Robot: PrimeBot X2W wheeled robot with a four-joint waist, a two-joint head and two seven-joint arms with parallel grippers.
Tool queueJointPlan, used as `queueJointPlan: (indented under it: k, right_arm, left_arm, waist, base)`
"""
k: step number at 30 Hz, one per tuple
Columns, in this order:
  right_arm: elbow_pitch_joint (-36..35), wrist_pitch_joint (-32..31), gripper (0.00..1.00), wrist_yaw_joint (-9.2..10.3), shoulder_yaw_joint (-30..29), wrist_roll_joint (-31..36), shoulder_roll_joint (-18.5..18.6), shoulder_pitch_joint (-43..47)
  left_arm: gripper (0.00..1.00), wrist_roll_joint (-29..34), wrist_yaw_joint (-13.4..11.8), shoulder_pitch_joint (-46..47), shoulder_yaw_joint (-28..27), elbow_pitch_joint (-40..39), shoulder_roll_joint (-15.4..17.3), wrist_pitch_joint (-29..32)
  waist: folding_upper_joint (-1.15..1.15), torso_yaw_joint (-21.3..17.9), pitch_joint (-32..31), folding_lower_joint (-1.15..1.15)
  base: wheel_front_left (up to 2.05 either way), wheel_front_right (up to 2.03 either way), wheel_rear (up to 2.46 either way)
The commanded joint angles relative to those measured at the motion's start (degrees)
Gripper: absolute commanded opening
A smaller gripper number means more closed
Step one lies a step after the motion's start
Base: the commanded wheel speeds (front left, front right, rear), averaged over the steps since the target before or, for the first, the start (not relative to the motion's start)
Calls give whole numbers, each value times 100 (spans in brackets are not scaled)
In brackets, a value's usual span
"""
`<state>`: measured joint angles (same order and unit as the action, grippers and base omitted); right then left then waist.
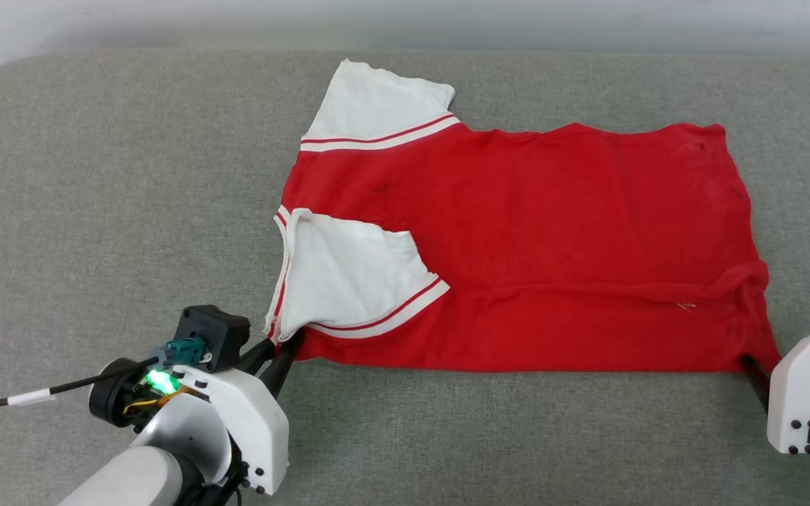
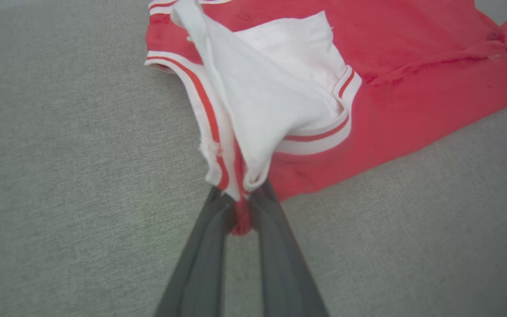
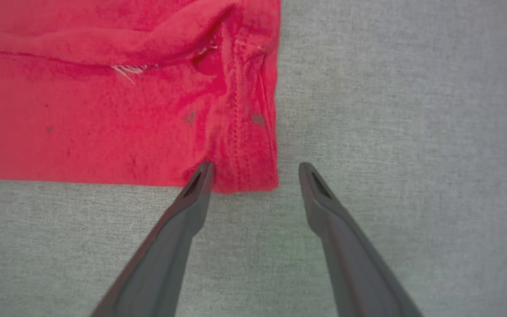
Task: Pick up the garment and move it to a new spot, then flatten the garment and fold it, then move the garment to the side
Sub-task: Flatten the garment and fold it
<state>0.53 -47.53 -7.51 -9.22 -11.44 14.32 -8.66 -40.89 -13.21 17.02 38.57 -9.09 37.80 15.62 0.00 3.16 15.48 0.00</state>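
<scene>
Limp, light red jersey T-shirt with white sleeves (image 1: 553, 246): left end effector (image 2: 241, 202) clenches its sleeve-side corner; right end effector (image 3: 255, 169), released, should take the hem corner.

Garment (image 2: 412, 88) wholly within top edge

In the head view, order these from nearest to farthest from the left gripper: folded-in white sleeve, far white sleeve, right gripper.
1. Folded-in white sleeve, at the left gripper.
2. Far white sleeve, at the back.
3. Right gripper, far right.
</scene>
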Motion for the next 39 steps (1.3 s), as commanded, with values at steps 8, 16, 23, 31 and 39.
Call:
queueJointPlan:
  k: [8,16,23,31,39]
  right_arm:
    - [739,7,100,5,150,221,-1,-153]
    - [1172,78,0,4,330,123,-46,-153]
    - [1113,272,0,7,292,161,72,70]
    - [338,65,0,8,-25,-70,242,863]
    - [-515,-372,0,8,-475,-315,44,1643]
  left_arm:
    - [0,195,-103,136,94,-425,85,168]
    - [0,187,-96,103,134,-278,174,248]
    - [0,77,-57,-183,249,-66,336,380]
    - [0,-89,-140,-883,363,-272,833,556]
    - [0,-243,-57,-1338,622,-385,932,695]
  waist:
    - [0,155,254,0]
    - [0,136,222,0]
    - [0,27,-260,0]
    - [0,-134,-879,0]
    - [0,-204,-837,0]
  base:
    - [0,0,0]
    - [0,0,0]
    - [0,0,0]
    - [0,0,0]
    - [0,0,0]
